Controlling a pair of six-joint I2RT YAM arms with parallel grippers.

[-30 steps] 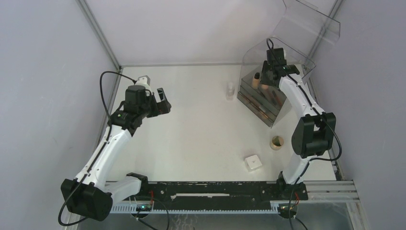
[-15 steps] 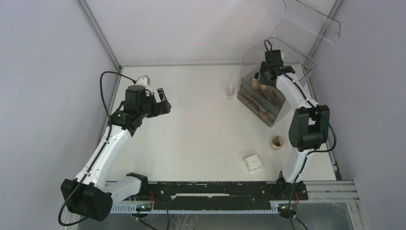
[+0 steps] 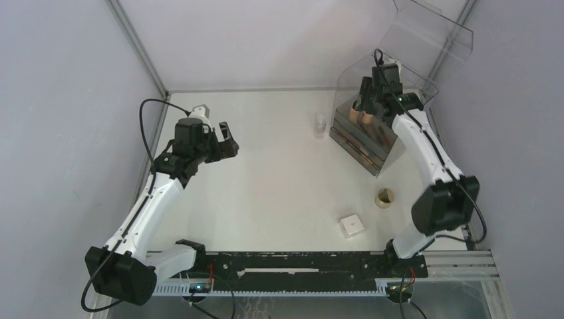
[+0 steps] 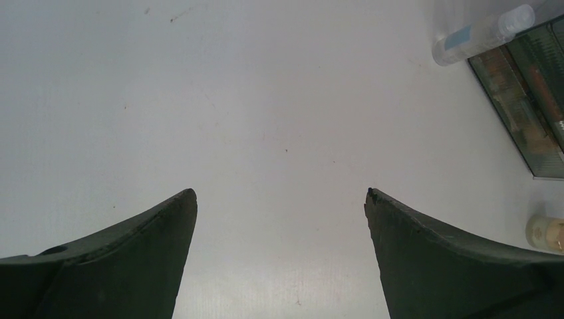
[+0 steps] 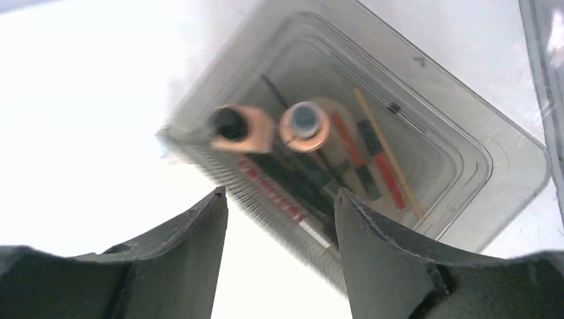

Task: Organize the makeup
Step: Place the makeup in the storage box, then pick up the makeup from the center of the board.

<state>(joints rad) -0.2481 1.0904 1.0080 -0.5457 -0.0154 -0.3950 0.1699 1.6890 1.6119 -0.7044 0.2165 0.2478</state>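
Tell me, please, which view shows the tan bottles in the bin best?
Right wrist: it looks down on both bottles, side by side, though blurred. Top external shows them small, by the right claw. Left wrist shows only the bin's edge.

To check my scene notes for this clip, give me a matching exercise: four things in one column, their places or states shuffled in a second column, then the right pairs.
Things
1. white box
2. clear bottle
3. tan bottles
4. left end effector

Places or states
A. standing inside the clear bin
B. open, above bare table
C. on the table, just left of the bin
D. on the table, closest to its near edge

Pairs: 1-D, 2-C, 3-A, 4-B
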